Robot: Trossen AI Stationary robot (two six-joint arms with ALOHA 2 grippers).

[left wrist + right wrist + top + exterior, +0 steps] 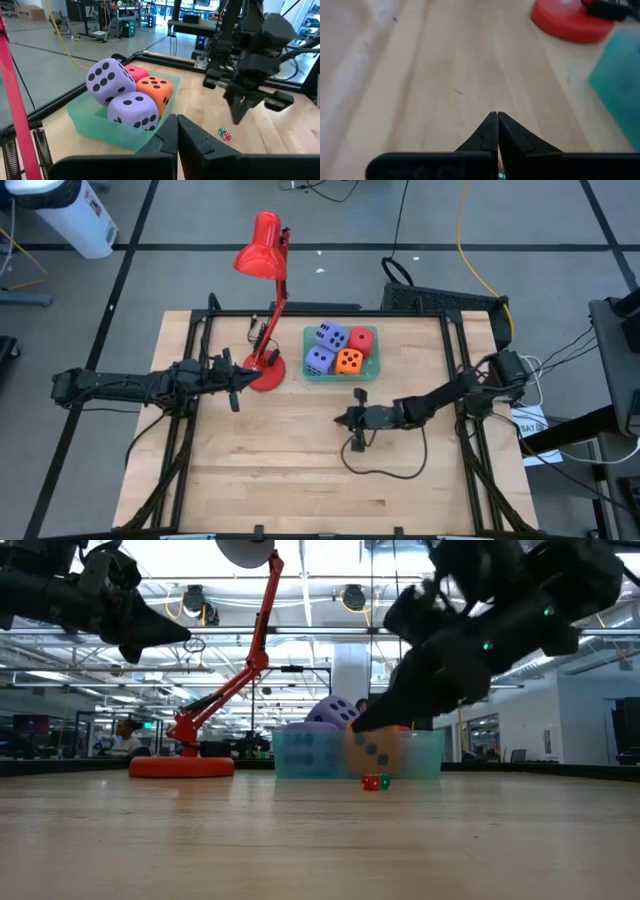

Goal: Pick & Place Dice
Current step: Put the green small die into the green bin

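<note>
Four pipped dice (341, 350), two purple, one orange, one red, fill green bin (310, 370); both claws pinched together empty; left wrist and low views show tiny red-green dice (224, 134) on surface (300, 460).

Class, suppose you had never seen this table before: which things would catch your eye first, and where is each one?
First the red lamp, its base at the table's back left and its head leaning out past the back edge. Next the green tray right beside that base, packed with four big dice: two purple, one orange, one red. Last, two tiny dice, red and green, on the bare wood in front of the tray, under the right gripper, whose jaws are shut.
</note>
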